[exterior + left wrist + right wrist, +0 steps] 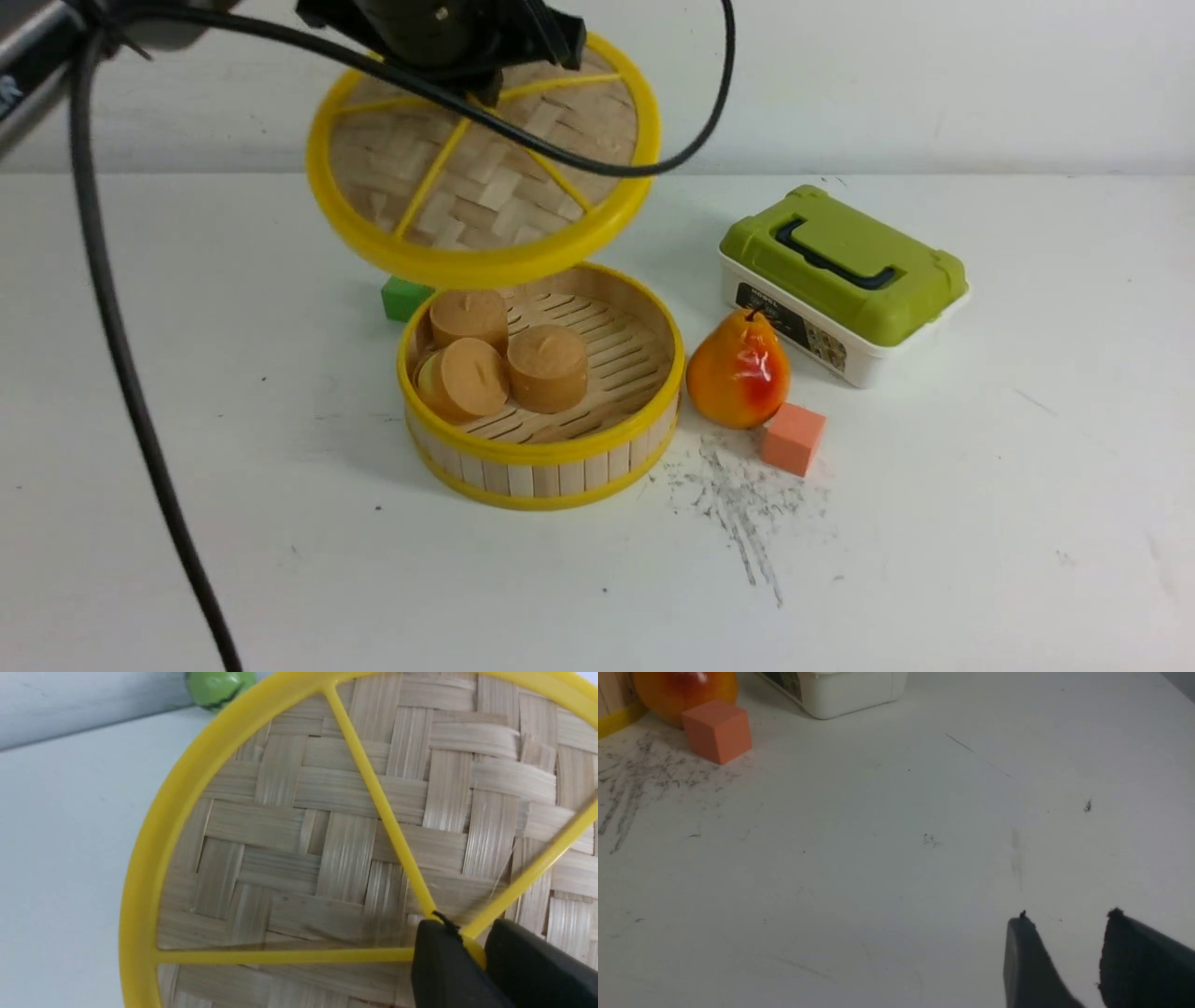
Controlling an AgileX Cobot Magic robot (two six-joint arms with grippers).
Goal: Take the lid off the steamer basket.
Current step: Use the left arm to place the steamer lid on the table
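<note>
Front view: the left claw [478, 86] is at the top of the picture, pressed together on the hub of the lid [504, 201]. The lid hangs tilted from it in the air, its near rim lower. Below the claw, the steamer basket [551, 455] stands uncovered on the table [980, 523] with three brown round cakes [546, 369] inside. A green cube [403, 299] sits just behind the basket, below the claw and slightly to its left. A pear [739, 369], an orange cube [794, 437] and a green-lidded box [845, 280] lie lower and to the claw's right. The pear is just beside the basket's wall. A black cable [121, 373] runs down to the claw's left.

Left wrist view: the claw's two black fingers [444, 970] pinch the yellow hub where the spokes meet. Woven bamboo spreads out beyond the claw, with table showing past the yellow rim.

Right wrist view: the right claw [1066, 921] is spread, its tips apart over the table and gripping nothing. The orange cube, the pear, the box's white wall and a piece of the basket's yellow rim lie well ahead of it.
</note>
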